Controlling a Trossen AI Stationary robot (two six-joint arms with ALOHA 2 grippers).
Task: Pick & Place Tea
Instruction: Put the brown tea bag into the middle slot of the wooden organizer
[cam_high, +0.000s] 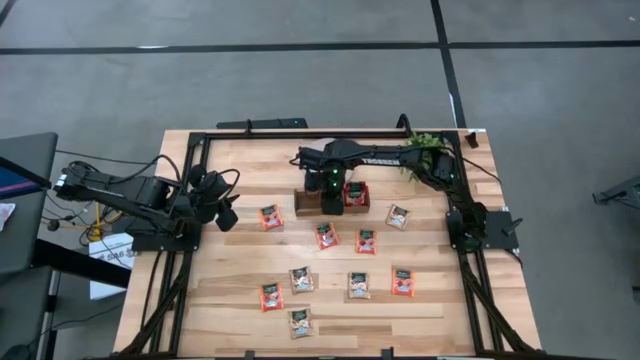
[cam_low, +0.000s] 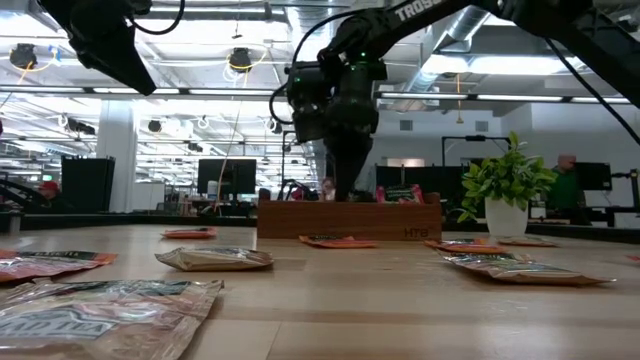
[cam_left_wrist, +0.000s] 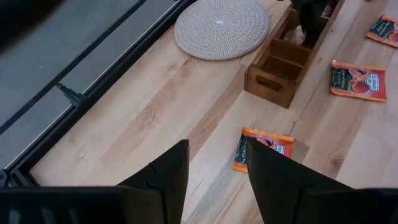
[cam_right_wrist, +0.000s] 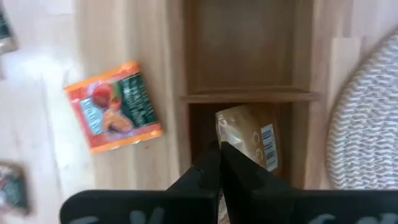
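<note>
The left gripper (cam_high: 226, 212) is hanging near the worktop's left edge, jaws parted around nothing. Loose sachets (cam_high: 326, 235) are lying across the middle. The right gripper (cam_right_wrist: 219, 163) is pinching a tan sachet (cam_right_wrist: 247, 144) inside the wooden tray (cam_high: 303, 204) toward the far edge.

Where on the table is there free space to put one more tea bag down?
Free: the bare wood between the left gripper and the nearest red tea bag; also the front left part of the table. Crowded: the middle, where tea bags lie before the wooden tray under the right gripper.
</note>
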